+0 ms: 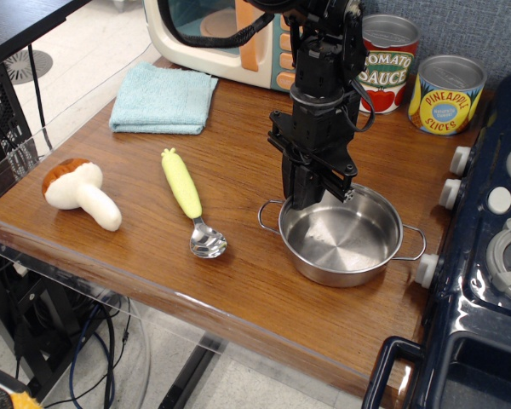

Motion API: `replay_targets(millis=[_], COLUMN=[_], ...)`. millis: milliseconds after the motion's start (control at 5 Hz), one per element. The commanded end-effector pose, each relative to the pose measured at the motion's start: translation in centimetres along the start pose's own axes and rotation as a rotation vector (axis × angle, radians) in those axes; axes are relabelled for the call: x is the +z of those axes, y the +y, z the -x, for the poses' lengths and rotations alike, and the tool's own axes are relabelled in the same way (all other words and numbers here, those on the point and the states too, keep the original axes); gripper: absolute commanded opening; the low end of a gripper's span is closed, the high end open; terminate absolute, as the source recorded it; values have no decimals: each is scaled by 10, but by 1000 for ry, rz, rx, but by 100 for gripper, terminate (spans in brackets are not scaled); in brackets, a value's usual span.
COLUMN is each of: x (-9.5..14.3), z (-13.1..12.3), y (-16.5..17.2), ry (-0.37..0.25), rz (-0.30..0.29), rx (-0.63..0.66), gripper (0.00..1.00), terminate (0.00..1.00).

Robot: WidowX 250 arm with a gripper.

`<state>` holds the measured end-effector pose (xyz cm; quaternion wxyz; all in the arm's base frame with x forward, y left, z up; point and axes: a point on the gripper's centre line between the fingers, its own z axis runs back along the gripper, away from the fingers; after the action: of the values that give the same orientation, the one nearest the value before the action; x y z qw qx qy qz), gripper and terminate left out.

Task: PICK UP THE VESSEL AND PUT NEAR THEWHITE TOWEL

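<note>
1. On the wooden bench (pixel 238 281) lies a spoon (pixel 190 198) with a yellow handle, its metal bowl toward the camera and its handle running away toward the back left.
2. Left of the spoon, near the bench's left corner, rests a toy mushroom (pixel 78 192) with a brown cap and a white stem.
3. To the right, the vessel (pixel 341 234) sits on the bench close to the dark stove (pixel 485 256); it is a shallow shiny pot with 2 thin wire loop handles, 1 at its left and 1 at its right.
4. The black end effector (pixel 307 189) reaches down onto the vessel's back-left rim with its fingers drawn close together, clamped on that rim (as far as this view shows).
5. Farther back on the left, well apart from the vessel, the towel (pixel 164 98) lies folded and flat, pale blue.
6. Behind the towel stands a toy microwave (pixel 217 34) in white with orange trim.
7. At the back right stand 2 cans: the tomato sauce can (pixel 387 64) and, to its right, the pineapple slices can (pixel 445 94).
</note>
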<state>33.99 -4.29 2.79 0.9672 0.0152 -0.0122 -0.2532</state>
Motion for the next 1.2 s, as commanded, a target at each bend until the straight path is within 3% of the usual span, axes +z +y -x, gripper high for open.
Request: replay_targets(millis=[0,400,600,1000], x=[41,83,91,84], z=[12,22,23,12], y=[30,62,83,134], ry=[-129,-225,-233,-182], rz=[48,143,159,152], rx=[60,183,247,395], gripper=[0,0,0,0], terminate=[0,0,0,0])
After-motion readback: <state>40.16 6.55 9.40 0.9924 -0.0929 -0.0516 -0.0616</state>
